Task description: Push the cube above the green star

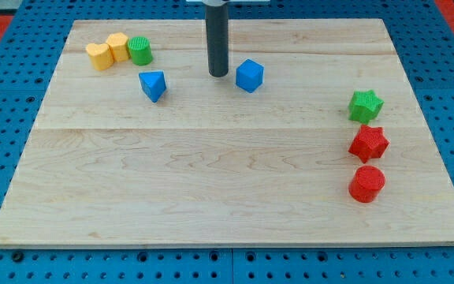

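A blue cube [249,76] sits on the wooden board near the view's top centre. My tip [217,74] rests on the board just to the cube's left, a small gap apart. A green star [365,106] lies at the view's right, lower than the cube and far to its right.
A red star [368,143] and a red cylinder [366,184] lie below the green star. A blue wedge-like block [154,85] lies left of my tip. Two yellow blocks [98,56] [118,46] and a green cylinder [139,50] cluster at the top left.
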